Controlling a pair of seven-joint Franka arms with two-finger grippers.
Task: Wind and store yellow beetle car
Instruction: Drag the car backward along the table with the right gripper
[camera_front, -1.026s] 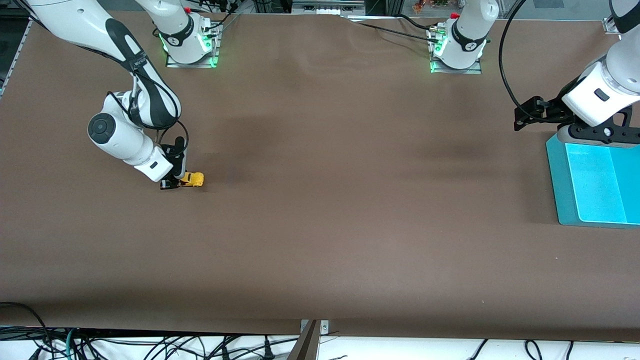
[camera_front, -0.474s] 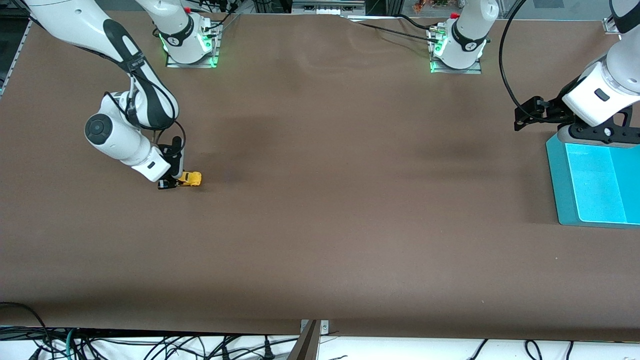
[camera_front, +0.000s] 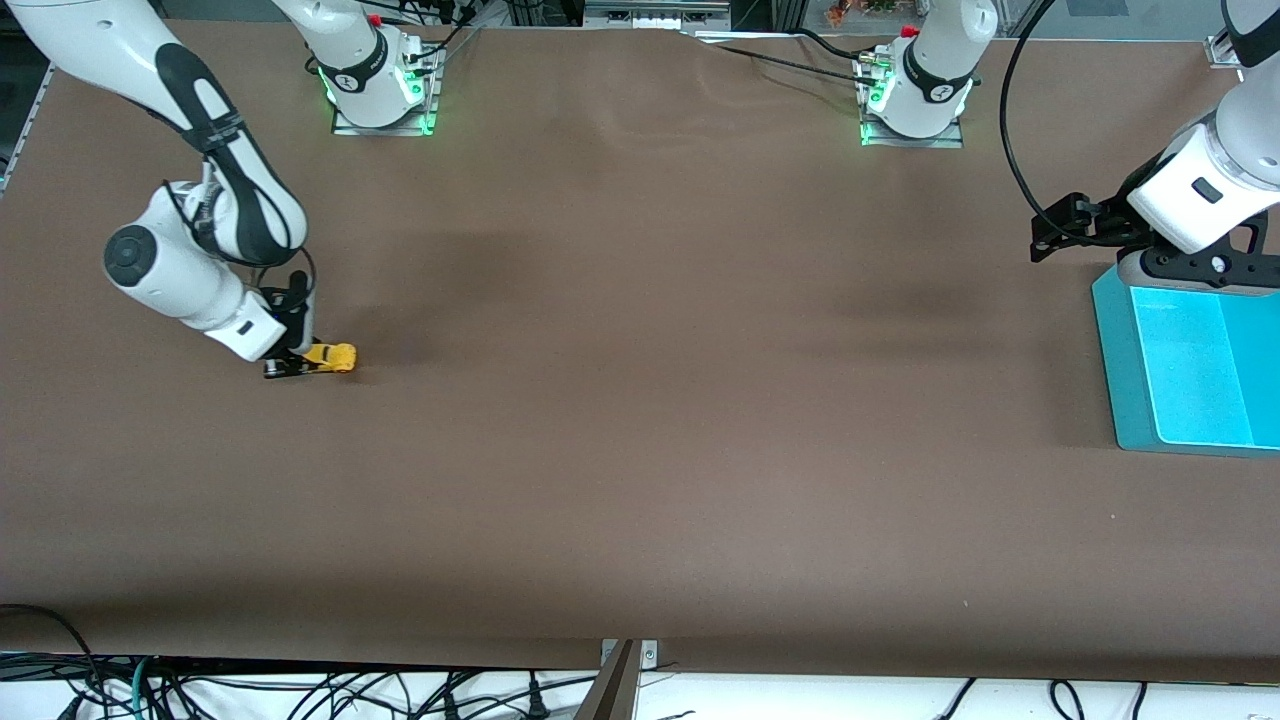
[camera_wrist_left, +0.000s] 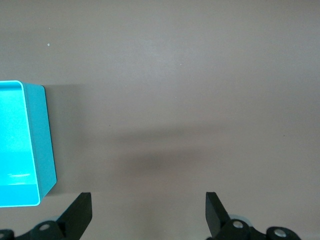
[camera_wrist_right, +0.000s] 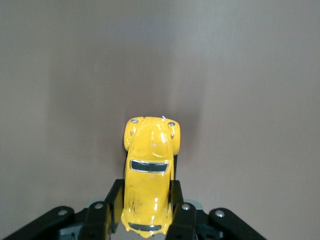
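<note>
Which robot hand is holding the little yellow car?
The right gripper: its fingers are shut on the car, low on the table. The left gripper is open and holds nothing, waiting above the blue bin.

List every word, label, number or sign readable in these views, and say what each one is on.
None can be read.
yellow beetle car: no lettering on its roof or hood.
teal bin: plain walls.
Round marks on the arm bases: too small to read.
Brown table: unmarked.
</note>
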